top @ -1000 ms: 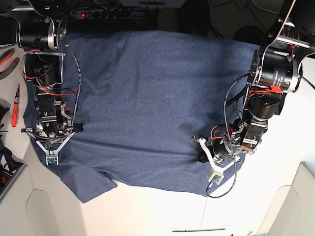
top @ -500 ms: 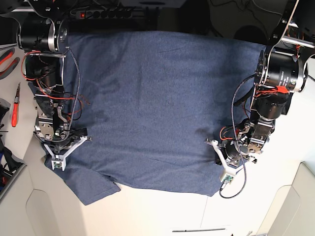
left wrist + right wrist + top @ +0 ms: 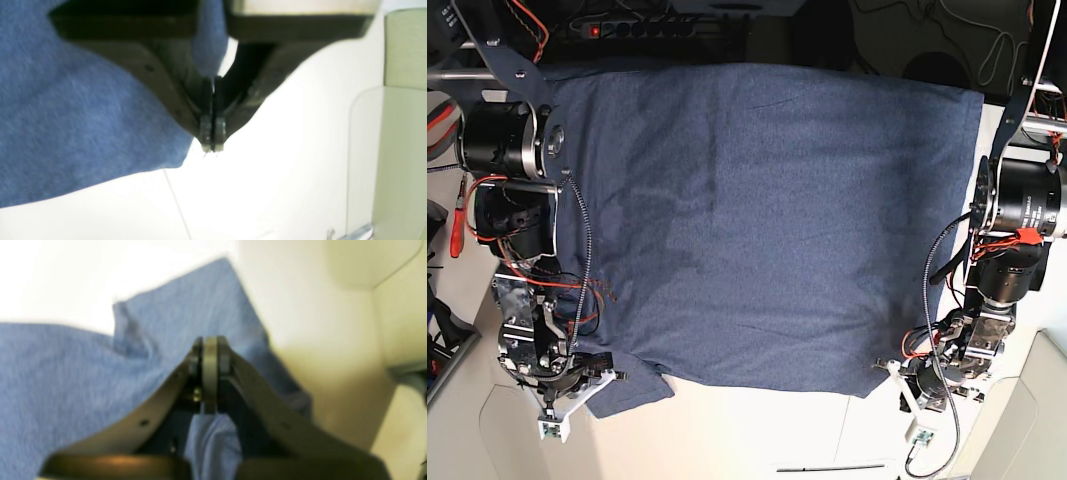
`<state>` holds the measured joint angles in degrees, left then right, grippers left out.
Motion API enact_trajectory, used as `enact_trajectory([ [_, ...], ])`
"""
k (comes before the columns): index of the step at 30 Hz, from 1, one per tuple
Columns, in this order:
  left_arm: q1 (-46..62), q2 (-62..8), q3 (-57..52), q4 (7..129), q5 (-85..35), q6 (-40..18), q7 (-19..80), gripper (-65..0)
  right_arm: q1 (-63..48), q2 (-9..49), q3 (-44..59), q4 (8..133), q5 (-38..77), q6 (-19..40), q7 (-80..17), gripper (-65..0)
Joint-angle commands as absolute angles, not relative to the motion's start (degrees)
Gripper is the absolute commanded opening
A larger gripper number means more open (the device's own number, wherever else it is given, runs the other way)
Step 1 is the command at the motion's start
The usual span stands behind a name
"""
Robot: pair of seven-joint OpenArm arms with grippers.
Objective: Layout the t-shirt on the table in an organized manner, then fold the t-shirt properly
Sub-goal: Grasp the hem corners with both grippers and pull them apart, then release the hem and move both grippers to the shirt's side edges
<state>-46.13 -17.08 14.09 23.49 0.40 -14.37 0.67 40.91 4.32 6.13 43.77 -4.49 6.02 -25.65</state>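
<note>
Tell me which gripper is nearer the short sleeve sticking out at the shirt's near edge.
Right. The right gripper is shut and empty above the t-shirt at that sleeve; the left gripper is at the opposite near corner.

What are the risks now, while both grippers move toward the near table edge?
The left gripper pinches only a thin edge of the t-shirt, so the cloth may slip out. The sleeve beside the right gripper looks bunched and could stay creased. Pulling the t-shirt might drag the hem off the table.
</note>
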Motion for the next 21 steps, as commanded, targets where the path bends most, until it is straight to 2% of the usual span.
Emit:
enact_trajectory([
  [1, -48.7, -17.6, 14.0, 24.3, -0.2, -14.2, -0.3, -65.0, 43.4, 4.6, 6.1, 44.7, -4.5, 6.0, -26.0, -65.0],
  [6, -48.0, -18.9, 14.0, 24.3, -5.1, -20.3, 4.1, -65.0, 43.9, 5.0, 6.1, 46.0, -4.5, 8.1, -36.6, -65.0],
  [9, -47.0, -20.8, 14.0, 24.3, -10.1, -28.9, 8.2, -65.0, 41.9, 5.7, 6.1, 48.7, -4.5, 13.9, -46.9, -65.0],
  [11, -46.3, -22.0, 14.0, 24.3, -13.5, -35.4, 11.4, -65.0, 39.6, 6.6, 6.1, 51.7, -4.5, 15.4, -53.4, -65.0],
  [13, -45.7, -23.4, 14.0, 24.6, -18.3, -40.0, 16.1, -53.0, 36.4, 7.6, 6.1, 56.1, -4.5, 15.5, -57.4, -65.0],
  [15, -44.5, -25.1, 14.0, 26.1, -24.5, -40.0, 21.3, -48.4, 32.5, 8.7, 6.1, 61.5, -4.5, 15.5, -59.2, -65.0],
  [18, -41.4, -27.7, 13.9, 30.5, -33.3, -40.0, 27.6, -48.4, 26.4, 10.5, 6.1, 70.1, -4.5, 15.4, -61.8, -65.0],
  [21, -36.8, -29.5, 13.9, 36.0, -36.0, -40.0, 31.2, -48.4, 20.9, 11.9, 6.1, 76.6, -4.5, 15.3, -63.8, -65.0],
])
